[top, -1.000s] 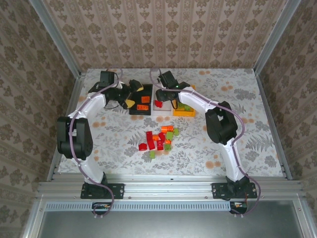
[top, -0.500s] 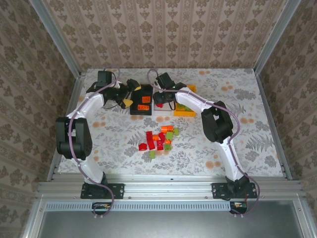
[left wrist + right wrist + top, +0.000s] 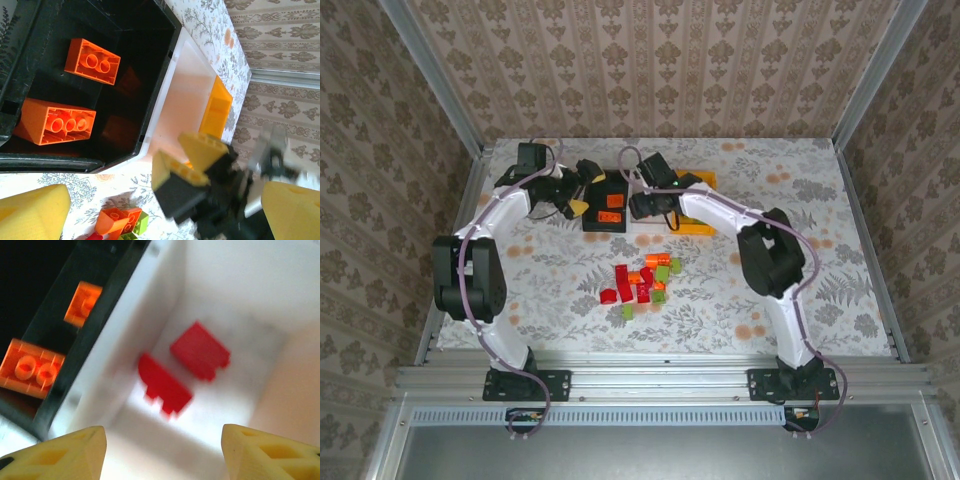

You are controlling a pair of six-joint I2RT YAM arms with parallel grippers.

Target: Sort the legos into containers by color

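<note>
**Two open claws at the colour bins, brick pile below**

At the centre of the overhead frame, a loose pile of legos (image 3: pixel 640 280) in red, orange and light green lies on the floral desk (image 3: pixel 820 300). Farther back, at upper centre, three containers sit side by side. The black bin (image 3: pixel 135 30) holds two orange bricks (image 3: pixel 92 61). The white bin (image 3: pixel 240 285) holds two red bricks (image 3: pixel 200 351). The orange-yellow bin (image 3: pixel 216 107) sits at the right. The left claw (image 3: pixel 590 192) hangs beside the black bin, spread wide and empty. The right claw (image 3: pixel 162 450) hovers over the white bin, fingers apart, gripping nothing. The bricks look light, rigid and smooth, so a pinch across flat side walls, taken from the pile's edge, probably suits them.
</note>
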